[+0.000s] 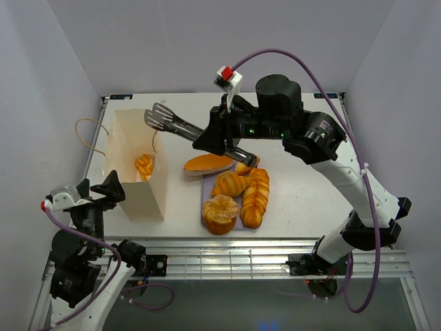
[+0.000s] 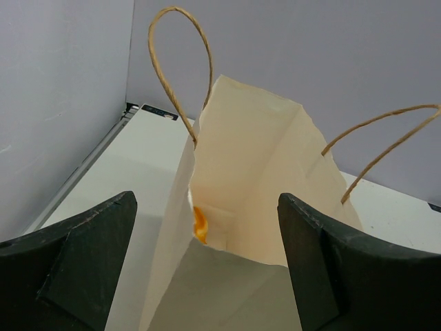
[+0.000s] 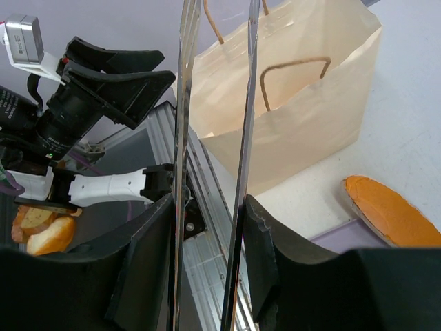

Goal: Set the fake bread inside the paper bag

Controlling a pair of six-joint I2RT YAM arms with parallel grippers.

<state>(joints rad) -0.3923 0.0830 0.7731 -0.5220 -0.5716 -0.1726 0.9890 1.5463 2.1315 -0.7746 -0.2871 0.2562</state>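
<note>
The paper bag (image 1: pixel 131 186) stands open at the left, with one golden fake bread piece (image 1: pixel 144 166) lying inside it. That piece shows as an orange sliver (image 2: pixel 199 224) in the left wrist view. Silver tongs (image 1: pixel 169 121) reach over the bag's mouth with their tips apart and empty. My right gripper (image 1: pixel 215 134) holds the tongs' two arms (image 3: pixel 244 103). A flat loaf (image 1: pixel 207 163), a bun (image 1: pixel 229 183), a braided loaf (image 1: pixel 255 196) and a round piece (image 1: pixel 220 214) lie on the lavender tray (image 1: pixel 206 192). My left gripper (image 2: pixel 207 227) stands open at the bag's near edge, touching nothing.
The bag's cord handles (image 2: pixel 180 69) loop up and outward. White walls close in the table at left, back and right. An aluminium rail (image 1: pixel 262 262) runs along the near edge. The flat loaf (image 3: pixel 393 217) overhangs the tray's far end.
</note>
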